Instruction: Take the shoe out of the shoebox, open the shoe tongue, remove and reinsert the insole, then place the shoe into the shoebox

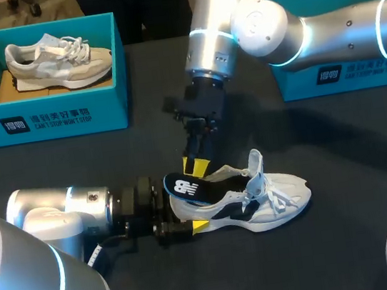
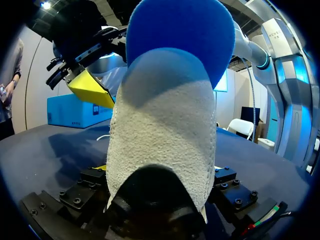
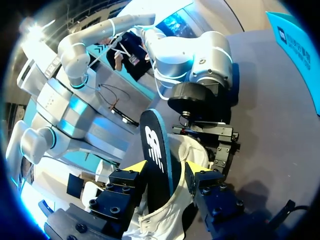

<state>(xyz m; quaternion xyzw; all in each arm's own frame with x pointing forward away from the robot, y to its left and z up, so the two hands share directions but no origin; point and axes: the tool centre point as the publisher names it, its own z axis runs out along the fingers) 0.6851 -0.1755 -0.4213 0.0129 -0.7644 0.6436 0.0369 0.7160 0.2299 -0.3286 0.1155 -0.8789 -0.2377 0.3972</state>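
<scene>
A white and black shoe (image 1: 259, 204) lies on its sole in the middle of the dark table, toe to the right. Its dark blue insole (image 1: 183, 187) stands up out of the heel opening. From above, my right gripper (image 1: 196, 166) is part open around the insole's top end; the right wrist view shows the insole (image 3: 156, 155) between the yellow tips of that gripper (image 3: 165, 167). From the left, my left gripper (image 1: 189, 214) is shut wide on the shoe's heel. In the left wrist view the heel (image 2: 160, 135) fills the gap between its fingers, with the insole (image 2: 180, 35) above.
A teal shoebox (image 1: 53, 118) at the back left holds a beige shoe (image 1: 59, 59). A second teal shoebox (image 1: 342, 73) stands at the back right, partly behind my right arm. Bare table lies right of and in front of the shoe.
</scene>
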